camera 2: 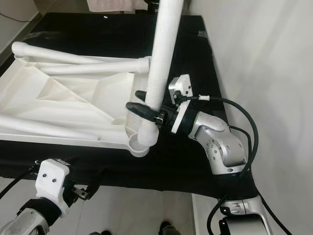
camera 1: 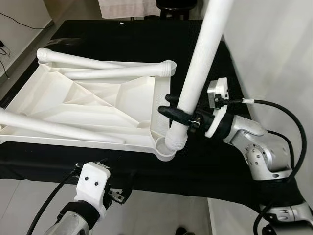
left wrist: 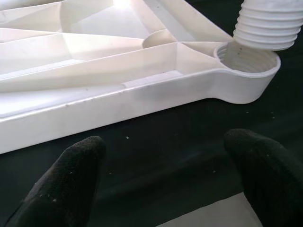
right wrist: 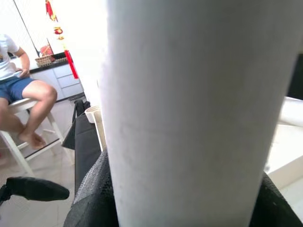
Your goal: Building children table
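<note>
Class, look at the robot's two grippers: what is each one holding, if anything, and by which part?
The right gripper clamps the long white plastic table leg low on its shaft, just above its threaded end. The left gripper is open and holds nothing.

The upturned tabletop [camera 1: 93,105] lies on the cloth-covered surface [camera 1: 215,161], toward its left. Two loose legs [camera 1: 112,68] rest across its far side, another [camera 1: 54,128] along its near side. At the near right corner socket [camera 1: 164,146] a fourth leg [camera 1: 198,73] stands upright, its threaded end at the socket mouth, perhaps not fully seated.
</note>
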Tool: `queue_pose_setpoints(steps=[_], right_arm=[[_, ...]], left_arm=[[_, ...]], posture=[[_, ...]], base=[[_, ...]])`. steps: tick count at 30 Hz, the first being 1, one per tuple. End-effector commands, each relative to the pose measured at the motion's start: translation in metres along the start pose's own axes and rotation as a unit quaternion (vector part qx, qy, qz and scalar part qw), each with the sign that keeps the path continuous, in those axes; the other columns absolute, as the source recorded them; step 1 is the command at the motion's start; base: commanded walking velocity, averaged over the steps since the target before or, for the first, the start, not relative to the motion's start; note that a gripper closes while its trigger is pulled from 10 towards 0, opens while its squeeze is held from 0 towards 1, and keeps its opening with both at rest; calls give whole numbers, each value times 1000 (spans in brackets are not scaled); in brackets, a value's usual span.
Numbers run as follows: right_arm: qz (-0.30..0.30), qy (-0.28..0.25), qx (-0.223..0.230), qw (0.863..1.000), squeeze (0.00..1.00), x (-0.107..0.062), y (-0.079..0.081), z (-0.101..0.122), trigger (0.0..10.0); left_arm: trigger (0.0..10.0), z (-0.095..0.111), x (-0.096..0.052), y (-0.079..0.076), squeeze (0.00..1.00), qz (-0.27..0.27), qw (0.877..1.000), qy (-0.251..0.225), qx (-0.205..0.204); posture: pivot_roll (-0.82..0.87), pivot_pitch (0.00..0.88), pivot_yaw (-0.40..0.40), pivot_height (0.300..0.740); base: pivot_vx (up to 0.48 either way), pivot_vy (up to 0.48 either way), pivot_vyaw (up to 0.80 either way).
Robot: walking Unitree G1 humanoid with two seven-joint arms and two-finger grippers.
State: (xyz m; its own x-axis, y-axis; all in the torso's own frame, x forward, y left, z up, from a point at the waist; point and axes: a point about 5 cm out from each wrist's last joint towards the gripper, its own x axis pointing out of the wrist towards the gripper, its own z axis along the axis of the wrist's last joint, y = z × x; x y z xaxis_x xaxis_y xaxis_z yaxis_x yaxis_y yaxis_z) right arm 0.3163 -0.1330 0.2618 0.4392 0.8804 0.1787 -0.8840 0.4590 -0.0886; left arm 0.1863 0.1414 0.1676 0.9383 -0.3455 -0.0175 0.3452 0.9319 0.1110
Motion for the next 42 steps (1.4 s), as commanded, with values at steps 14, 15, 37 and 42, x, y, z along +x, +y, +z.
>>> queue_pose_setpoints(steps=[14,15,37,42], right_arm=[[93,4,16,996,0,4,32,-4,10000],[91,2,17,996,0,6,34,-5,10000],[33,3,-6,999,0,2,16,2,10000],[89,19,-7,996,0,-7,24,3,10000]], left_arm=[[10000,1,2,3,0,15,1000,-1,2],[10000,0,2,3,0,15,1000,-1,-1],[10000,1,-1,-1,0,-7,1000,5,21],[10000,1,-10,-8,0,-33,999,17,22]], posture=[[-40,265,-8,740],[-39,266,-6,740],[-21,270,0,740],[-21,275,-5,740]], base=[[0,0,0],[0,0,0],[0,0,0],[0,0,0]])
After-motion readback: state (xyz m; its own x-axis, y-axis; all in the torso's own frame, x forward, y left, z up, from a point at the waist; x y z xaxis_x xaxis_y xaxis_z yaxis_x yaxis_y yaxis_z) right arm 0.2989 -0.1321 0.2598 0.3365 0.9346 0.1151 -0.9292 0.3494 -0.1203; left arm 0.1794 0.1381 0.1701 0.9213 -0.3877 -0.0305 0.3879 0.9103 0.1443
